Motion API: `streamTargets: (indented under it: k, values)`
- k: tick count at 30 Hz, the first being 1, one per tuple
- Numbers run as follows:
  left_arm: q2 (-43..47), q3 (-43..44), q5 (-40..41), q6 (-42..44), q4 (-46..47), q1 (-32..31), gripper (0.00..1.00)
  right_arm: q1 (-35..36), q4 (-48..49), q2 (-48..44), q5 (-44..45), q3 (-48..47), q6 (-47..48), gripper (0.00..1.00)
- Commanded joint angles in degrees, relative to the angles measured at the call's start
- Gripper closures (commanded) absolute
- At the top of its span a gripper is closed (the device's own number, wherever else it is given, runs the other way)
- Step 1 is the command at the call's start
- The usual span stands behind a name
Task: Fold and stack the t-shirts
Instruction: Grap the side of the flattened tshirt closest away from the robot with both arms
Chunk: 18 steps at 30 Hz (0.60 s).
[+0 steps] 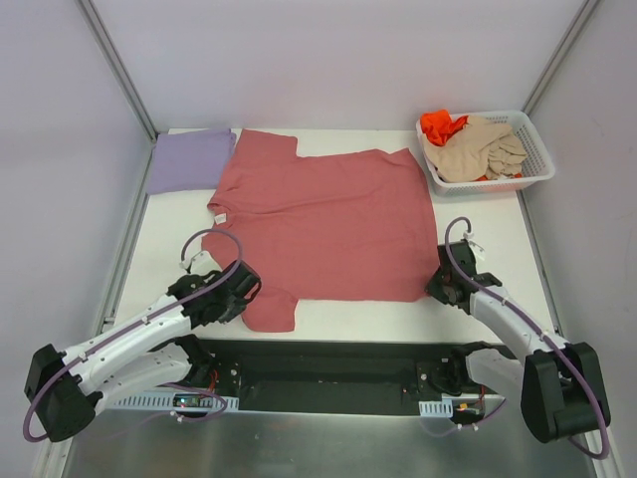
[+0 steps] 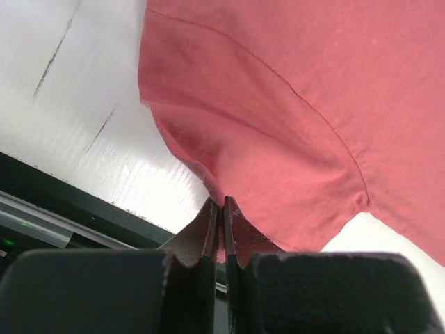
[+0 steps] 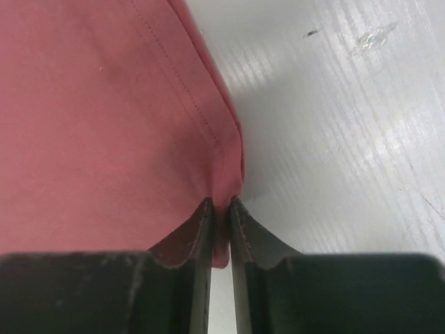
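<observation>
At the middle of the table [image 1: 478,249] the red t-shirt [image 1: 328,224] lies flat, unfolded; the left gripper [image 2: 222,224] clamps its near sleeve, the right gripper [image 3: 221,217] its near right corner. Far left, the purple t-shirt [image 1: 189,159] sits folded; the beige t-shirt [image 1: 483,149] and orange t-shirt [image 1: 441,123] wait in the basket [image 1: 540,149].

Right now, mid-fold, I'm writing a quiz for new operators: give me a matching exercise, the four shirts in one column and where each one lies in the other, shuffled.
Column one
1 rose-red t-shirt
2 lavender t-shirt
3 beige t-shirt
4 orange t-shirt

Column two
A bunched on top in the white basket
B spread flat in the middle of the table
C a neat rectangle at the far left corner
D peeking out at the basket's far left corner

Pairs: 1-B, 2-C, 3-A, 4-D
</observation>
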<state>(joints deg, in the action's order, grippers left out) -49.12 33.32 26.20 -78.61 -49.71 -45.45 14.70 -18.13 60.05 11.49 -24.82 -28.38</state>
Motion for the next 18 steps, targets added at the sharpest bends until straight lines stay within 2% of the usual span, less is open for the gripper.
streamTargets:
  k: [1, 8, 12, 18]
  values:
    - [2.1, 1.9, -0.7, 2.8, -1.3, -0.6, 1.00, -0.3, -4.2, -1.8, -0.7, 0.0, -1.1, 0.85]
    - [7.0, 2.4, -9.5, 3.0, -9.2, -0.6, 1.00, -0.2, -13.6, -7.7, -2.0, -1.6, 2.1, 0.96]
    - [10.7, 1.6, -12.5, 2.9, -13.0, -0.5, 1.00, -0.2, -17.3, -10.6, -3.8, -0.8, 1.9, 0.97]
    - [12.8, 0.7, -19.6, 6.5, -13.0, -0.7, 1.00, 0.1, -21.2, -14.6, -6.0, 0.4, 2.2, 0.96]
